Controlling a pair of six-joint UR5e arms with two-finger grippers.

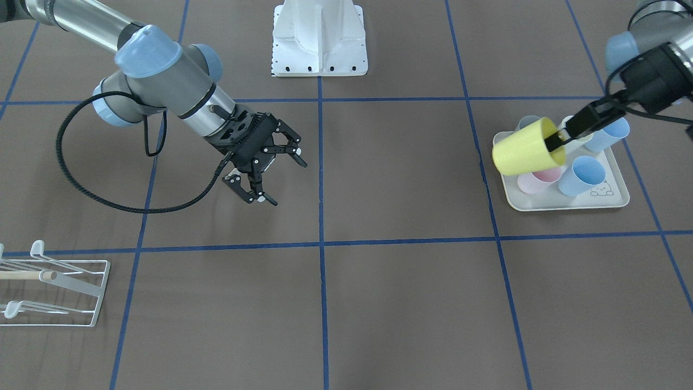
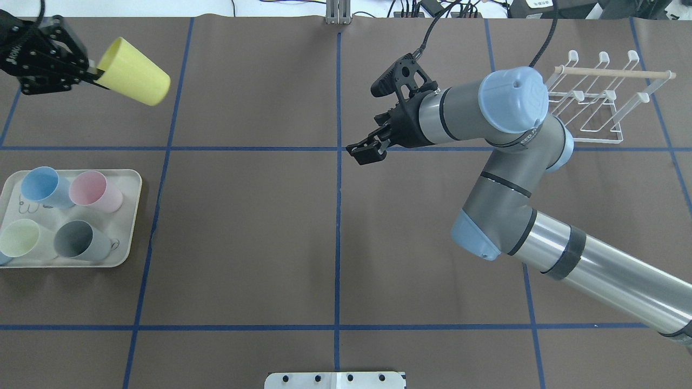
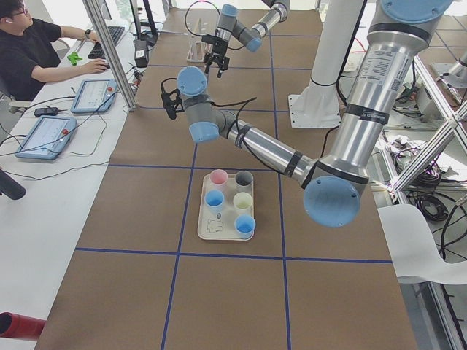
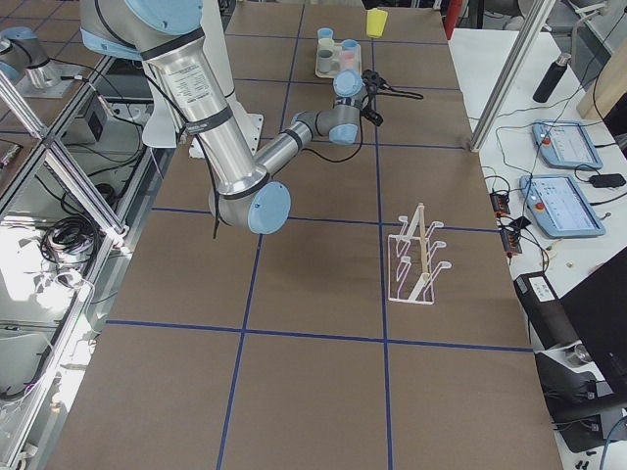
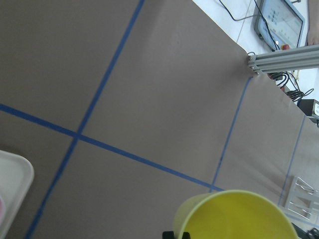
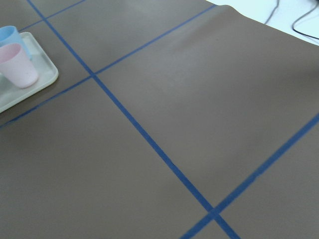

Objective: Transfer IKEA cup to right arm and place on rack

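Yellow IKEA cup (image 5: 234, 216) fills the lower right of the left wrist view, rim up close, brown bench (image 5: 149, 74) stretching out behind it. From overhead it's in the upper left of the frame, lying on its side in the air, mouth toward the left tool (image 2: 92, 75). And that tool is pinching the cup by its rim; the front-facing view shows one finger inside the mouth. Cup is clear of the bench, beyond the cream tray (image 2: 130, 227).

On the tray: two blue cups (image 2: 40, 183), a pink cup (image 2: 89, 189), a pale green cup (image 2: 19, 237) and a grey cup (image 2: 75, 237), all standing mouth up.

Over to the right tool (image 1: 281, 181): fingers spread wide, nothing between them, hanging near mid-bench, well apart from the yellow cup.

White wire rack (image 2: 616, 72) sits in the upper right of the overhead frame, prongs bare.
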